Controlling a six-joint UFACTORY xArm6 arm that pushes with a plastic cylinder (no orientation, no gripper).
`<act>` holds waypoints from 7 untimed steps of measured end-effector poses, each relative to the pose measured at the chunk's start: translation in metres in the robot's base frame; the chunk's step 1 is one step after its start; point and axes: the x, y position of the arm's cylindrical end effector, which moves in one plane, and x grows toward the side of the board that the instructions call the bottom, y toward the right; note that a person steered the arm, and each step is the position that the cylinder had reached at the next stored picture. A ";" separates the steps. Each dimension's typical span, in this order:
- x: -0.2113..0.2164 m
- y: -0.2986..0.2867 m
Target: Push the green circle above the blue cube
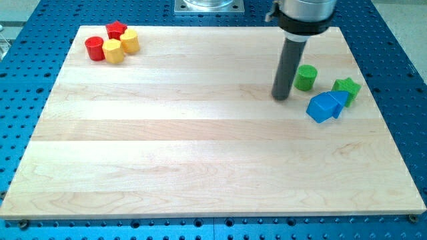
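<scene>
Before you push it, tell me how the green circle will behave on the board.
The green circle is a short upright cylinder on smooth wood, so it will probably slide rather than tip. Its round side may let it slip off my tip, which sits just to its left. It looks small, likely light.

A red star (117,29), a red cylinder (95,48) and two yellow blocks (113,51) (129,41) sit bunched together at the top-left corner of a pale wooden board (200,153). Near the board's right edge a green star (347,89) touches a second blue block (339,101). The board lies on a blue perforated table (33,40).
</scene>
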 end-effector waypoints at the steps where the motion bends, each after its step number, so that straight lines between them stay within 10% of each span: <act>1: -0.037 -0.022; 2: -0.079 0.025; 7: -0.020 0.094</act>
